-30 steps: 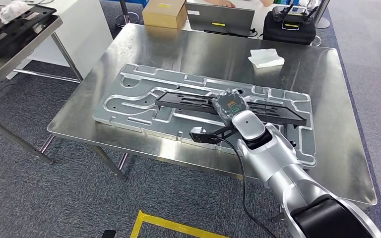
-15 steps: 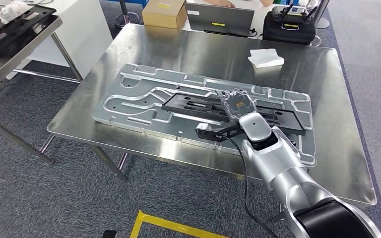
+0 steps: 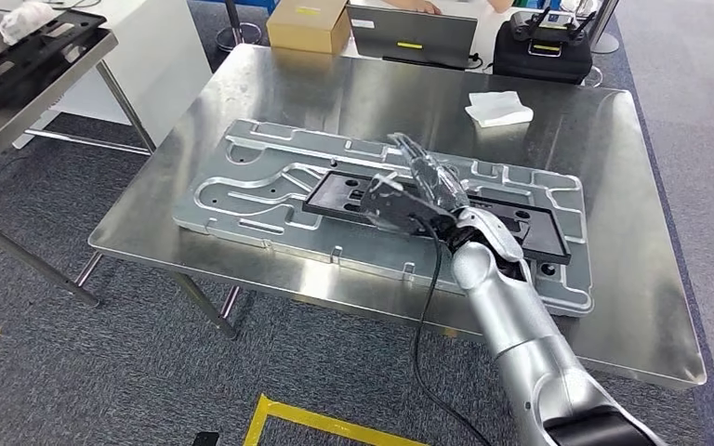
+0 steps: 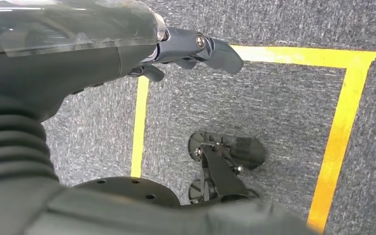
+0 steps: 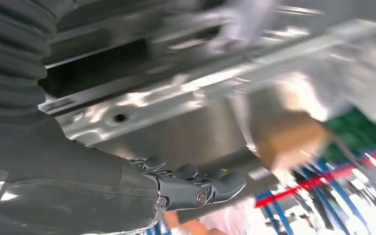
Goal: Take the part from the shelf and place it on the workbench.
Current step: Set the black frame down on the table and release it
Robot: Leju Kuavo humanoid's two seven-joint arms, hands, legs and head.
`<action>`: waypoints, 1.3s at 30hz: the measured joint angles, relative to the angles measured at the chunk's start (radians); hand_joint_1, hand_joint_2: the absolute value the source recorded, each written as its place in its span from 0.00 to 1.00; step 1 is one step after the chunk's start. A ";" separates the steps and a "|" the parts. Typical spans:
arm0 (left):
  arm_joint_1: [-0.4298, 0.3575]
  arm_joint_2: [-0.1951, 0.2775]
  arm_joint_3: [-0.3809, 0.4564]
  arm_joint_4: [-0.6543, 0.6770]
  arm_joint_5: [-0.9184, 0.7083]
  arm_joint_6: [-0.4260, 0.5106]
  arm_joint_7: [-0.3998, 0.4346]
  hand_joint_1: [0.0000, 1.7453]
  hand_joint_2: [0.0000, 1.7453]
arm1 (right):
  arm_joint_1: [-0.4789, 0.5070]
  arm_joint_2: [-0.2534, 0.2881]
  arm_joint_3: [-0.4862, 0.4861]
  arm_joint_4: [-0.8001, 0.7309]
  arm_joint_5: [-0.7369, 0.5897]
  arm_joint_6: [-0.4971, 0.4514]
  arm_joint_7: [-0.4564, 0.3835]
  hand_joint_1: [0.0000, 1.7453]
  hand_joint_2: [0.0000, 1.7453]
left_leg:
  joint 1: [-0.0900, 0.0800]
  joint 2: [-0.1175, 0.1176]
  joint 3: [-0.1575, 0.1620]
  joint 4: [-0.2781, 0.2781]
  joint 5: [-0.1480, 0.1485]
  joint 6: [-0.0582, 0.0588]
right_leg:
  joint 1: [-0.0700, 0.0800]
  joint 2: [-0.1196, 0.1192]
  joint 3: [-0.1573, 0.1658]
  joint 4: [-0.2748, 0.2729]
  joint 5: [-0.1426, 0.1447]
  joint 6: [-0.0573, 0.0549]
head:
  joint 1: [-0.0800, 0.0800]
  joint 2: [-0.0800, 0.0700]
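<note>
The long black part (image 3: 400, 203) lies flat on the big silver plate (image 3: 242, 190) in the middle of the desk (image 3: 353, 93). It looks stiff and light, best held by its long edges. The right hand (image 3: 428, 177) hangs over its middle, fingers spread, holding nothing. The left hand (image 4: 196, 49) hangs over the floor, fingers loose and empty. At 12 o'clock sits a brown box (image 3: 309, 25). No words can be read.

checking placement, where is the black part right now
In the head view the black part lies flat on the machined aluminium plate on the workbench, right of centre, beneath the right hand.
</note>
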 joint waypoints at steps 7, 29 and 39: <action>0.003 0.000 0.007 0.000 -0.015 -0.005 -0.018 0.00 0.00 | 0.084 0.005 -0.046 -0.368 -0.553 0.140 -0.132 0.00 1.00 | -0.001 0.000 0.000 0.000 0.000 0.000 | -0.001 -0.001 0.000 0.000 0.000 0.000 | 0.000 0.000; 0.016 -0.015 0.113 0.000 0.046 -0.015 -0.101 0.00 0.00 | 0.981 -0.185 -0.229 -1.261 -0.646 0.053 -0.320 0.00 0.00 | 0.006 -0.004 0.014 -0.014 0.007 0.044 | -0.007 -0.006 -0.006 0.076 -0.086 0.038 | 0.000 0.000; 0.010 -0.015 0.137 -0.003 0.043 -0.036 -0.088 0.00 0.00 | 1.224 -0.117 -0.437 -1.274 -0.713 0.131 -0.318 0.00 0.00 | 0.005 0.002 -0.029 0.013 0.034 0.008 | -0.024 -0.003 0.117 -0.006 -0.104 0.039 | 0.000 0.000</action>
